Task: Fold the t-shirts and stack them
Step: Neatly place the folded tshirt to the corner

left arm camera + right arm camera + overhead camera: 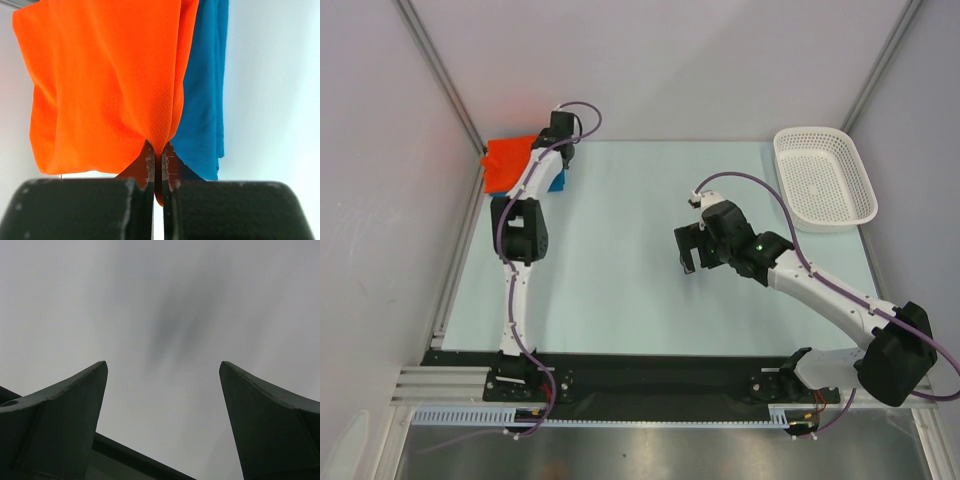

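Observation:
The orange-red t-shirt (508, 163) lies folded at the table's far left corner, over the blue t-shirt (557, 182), of which only a small edge shows. My left gripper (560, 150) is shut on a fold of the orange-red t-shirt (107, 85); the cloth is pinched between the fingertips (147, 162). The blue t-shirt (205, 100) lies just to the right of it in the left wrist view. My right gripper (688, 252) is open and empty above the middle of the table; its wrist view shows only bare surface between the fingers (75, 400).
A white perforated plastic basket (825, 178) stands at the far right of the table. Metal frame posts (440, 70) rise at the far corners. A black rail (650, 378) runs along the near edge by the arm bases.

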